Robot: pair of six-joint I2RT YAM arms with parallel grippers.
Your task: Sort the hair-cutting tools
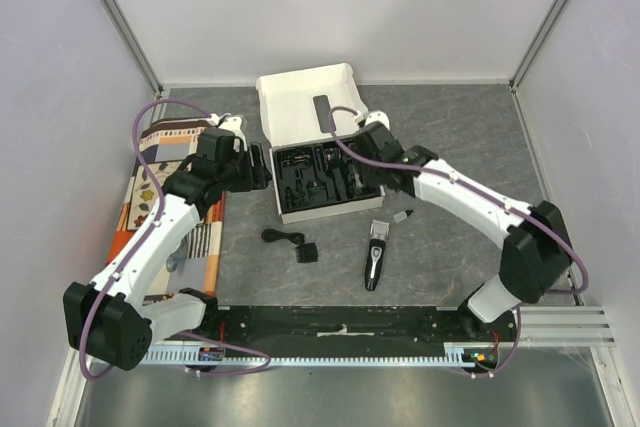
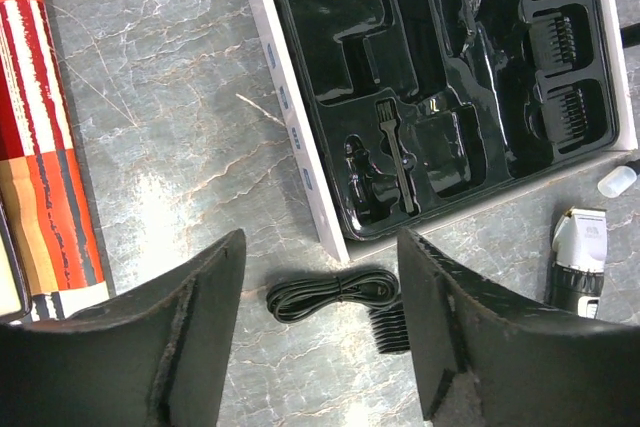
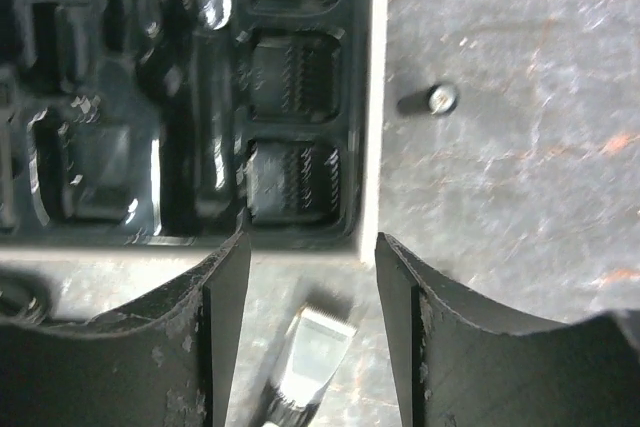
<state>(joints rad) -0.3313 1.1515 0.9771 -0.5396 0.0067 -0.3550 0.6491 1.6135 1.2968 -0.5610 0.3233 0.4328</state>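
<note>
The black clipper [image 1: 375, 255] with a silver blade head lies on the table in front of the white box [image 1: 330, 215]. The coiled black cable [image 1: 280, 238] and a small black comb guard [image 1: 308, 252] lie to its left. One tiny bottle [image 1: 403, 216] lies right of the box. My left gripper [image 1: 262, 169] is open and empty at the box's left side; in its wrist view [image 2: 320, 337] the cable [image 2: 335, 294] and guard [image 2: 388, 325] show between the fingers. My right gripper [image 1: 362, 185] is open and empty above the tray's right front corner, over the clipper's blade [image 3: 315, 347]. A second bottle is also seen right of the box.
The black moulded tray [image 2: 440, 77] holds several comb guards [image 2: 560, 42] in its right slots and a small brush [image 2: 395, 147]. The box lid [image 1: 305, 97] stands open behind. A striped placemat [image 1: 165, 197] lies at the left. Walls enclose the table.
</note>
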